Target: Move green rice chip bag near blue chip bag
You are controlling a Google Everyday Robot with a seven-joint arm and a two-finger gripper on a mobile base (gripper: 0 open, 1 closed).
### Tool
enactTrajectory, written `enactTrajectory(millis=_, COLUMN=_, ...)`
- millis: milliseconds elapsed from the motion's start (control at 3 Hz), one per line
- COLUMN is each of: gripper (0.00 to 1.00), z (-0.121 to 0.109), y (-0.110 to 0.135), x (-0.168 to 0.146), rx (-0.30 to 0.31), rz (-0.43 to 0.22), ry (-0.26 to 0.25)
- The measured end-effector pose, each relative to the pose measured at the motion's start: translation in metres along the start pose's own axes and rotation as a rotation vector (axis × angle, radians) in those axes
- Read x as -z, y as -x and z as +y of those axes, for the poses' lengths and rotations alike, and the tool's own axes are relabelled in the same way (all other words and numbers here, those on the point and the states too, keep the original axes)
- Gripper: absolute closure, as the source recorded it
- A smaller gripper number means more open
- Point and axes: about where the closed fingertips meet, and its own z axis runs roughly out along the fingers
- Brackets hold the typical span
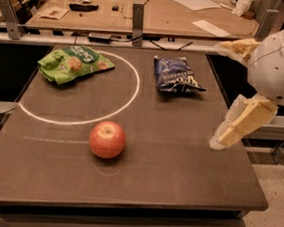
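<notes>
Gripper: the gripper [217, 93] hangs in the air over the table's [178, 158] edge, its two pale fingers [243, 125] spread wide with nothing between them.
Green rice chip bag: the green rice chip bag [74, 64] lies flat, well away from the gripper, right across the table, with the blue bag between the two.
Blue chip bag: the blue chip bag [177, 75] is the nearest thing to the gripper, a little beyond it and to the side; it lies well apart from the green bag.
Apple: an apple [107, 139] sits in the open, on the near side of any straight line from gripper to green bag.
Stage, as I judge it: nothing is grasped yet. The whole reach, pick and carry is to come.
Risk one: the reach has to pass over or beside the blue bag, and a low sweep would shove the target out of place.
Risk two: the green bag is flat and slippery-looking, so a shallow pinch may catch only a fold and let it slide out mid-carry.
Risk three: a low carry could clip the apple and set it rolling — it has nothing to stop it.
Risk four: setting down on top of the blue bag rather than beside it.
</notes>
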Motion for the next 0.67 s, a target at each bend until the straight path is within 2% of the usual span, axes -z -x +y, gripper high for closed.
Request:
enactTrajectory(millis=333, gripper=0.00, z=-0.028, y=-0.038, x=-0.006, rx=-0.001, rz=-0.023, ry=0.104)
enactTrajectory(millis=667, gripper=0.00, z=-0.054, y=-0.049, x=-0.025, rx=0.051, rz=-0.061, ry=0.242)
